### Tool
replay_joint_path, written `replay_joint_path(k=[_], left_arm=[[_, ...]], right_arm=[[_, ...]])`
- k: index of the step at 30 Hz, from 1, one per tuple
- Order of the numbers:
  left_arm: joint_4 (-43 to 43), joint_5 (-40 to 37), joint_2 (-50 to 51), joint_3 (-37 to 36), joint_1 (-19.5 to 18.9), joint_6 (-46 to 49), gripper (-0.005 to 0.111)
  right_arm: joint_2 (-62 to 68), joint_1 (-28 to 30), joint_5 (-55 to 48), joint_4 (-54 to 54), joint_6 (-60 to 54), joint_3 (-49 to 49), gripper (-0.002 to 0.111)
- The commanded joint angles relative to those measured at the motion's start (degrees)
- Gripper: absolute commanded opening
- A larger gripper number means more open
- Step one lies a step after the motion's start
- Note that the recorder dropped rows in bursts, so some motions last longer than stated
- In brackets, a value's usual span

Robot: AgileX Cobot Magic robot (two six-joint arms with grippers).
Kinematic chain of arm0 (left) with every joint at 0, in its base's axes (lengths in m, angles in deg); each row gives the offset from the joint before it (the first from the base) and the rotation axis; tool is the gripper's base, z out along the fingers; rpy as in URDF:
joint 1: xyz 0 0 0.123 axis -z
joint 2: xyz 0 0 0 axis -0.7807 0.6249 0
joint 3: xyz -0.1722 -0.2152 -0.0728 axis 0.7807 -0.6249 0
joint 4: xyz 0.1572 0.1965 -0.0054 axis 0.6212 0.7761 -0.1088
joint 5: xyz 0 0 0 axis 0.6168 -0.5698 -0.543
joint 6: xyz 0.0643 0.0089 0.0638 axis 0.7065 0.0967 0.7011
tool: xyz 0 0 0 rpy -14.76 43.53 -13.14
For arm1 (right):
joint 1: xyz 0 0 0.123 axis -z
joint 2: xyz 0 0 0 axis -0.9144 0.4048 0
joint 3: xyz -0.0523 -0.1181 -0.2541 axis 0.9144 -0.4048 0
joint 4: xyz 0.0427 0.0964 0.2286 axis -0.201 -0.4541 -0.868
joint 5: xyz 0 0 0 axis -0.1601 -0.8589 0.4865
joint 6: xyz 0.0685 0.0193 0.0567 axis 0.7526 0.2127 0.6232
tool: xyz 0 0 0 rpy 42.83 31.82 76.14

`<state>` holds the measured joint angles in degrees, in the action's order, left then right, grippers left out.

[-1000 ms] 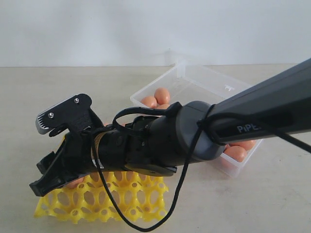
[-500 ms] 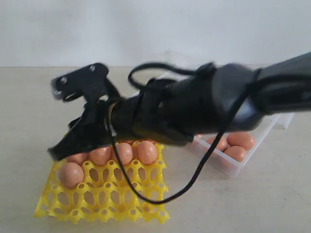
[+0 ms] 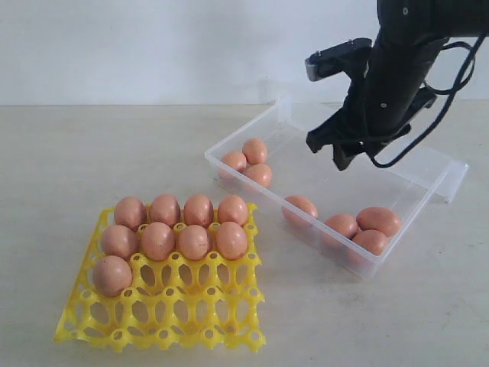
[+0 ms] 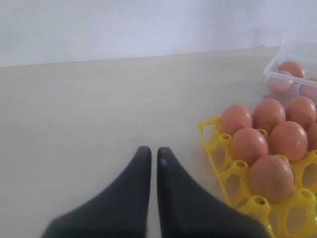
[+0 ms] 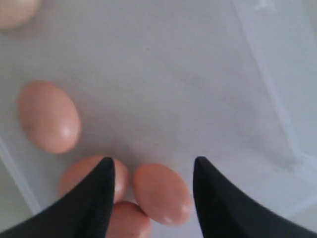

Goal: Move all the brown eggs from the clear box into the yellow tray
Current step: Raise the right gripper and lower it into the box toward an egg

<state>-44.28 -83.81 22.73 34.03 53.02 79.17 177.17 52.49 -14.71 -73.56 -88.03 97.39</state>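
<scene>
Right pincer (image 3: pixel 327 151) has swung back from the tray (image 3: pixel 221 321) — a second ago it was stretched low across it — and now hangs over the clear box (image 3: pixel 309 183), at about two o'clock on the table (image 3: pixel 92 153), fingers apart with nothing between them. Its own camera shows them spread above a cluster of eggs (image 5: pixel 161 193) on the box floor. The tray, down at seven o'clock, carries nine; the newest egg (image 3: pixel 112 275) sits alone in the third row. Seven lie in the box — three at its far corner, four at the near end. One more drop looks done, and the next pick is being lined up. Left pincer (image 4: pixel 152 150) rests closed and empty beside the tray.
</scene>
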Motion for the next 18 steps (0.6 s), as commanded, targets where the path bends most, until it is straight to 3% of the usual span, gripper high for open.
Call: replay_joint_path(k=[1, 4, 18], left_arm=[[0.1, 0.2, -0.2, -0.2, 0.2, 0.1, 0.004], [0.1, 0.2, -0.2, -0.2, 0.2, 0.1, 0.004], [0.1, 0.2, -0.2, -0.2, 0.2, 0.1, 0.004]], right_arm=[[5.3, 2.9, -2.7, -15.5, -7.7, 5.9, 0.046], [8.8, 4.0, -4.5, -21.4, -11.7, 8.3, 0.046], [16.3, 4.0, -3.8, -28.9, -25.5, 9.6, 0.046]])
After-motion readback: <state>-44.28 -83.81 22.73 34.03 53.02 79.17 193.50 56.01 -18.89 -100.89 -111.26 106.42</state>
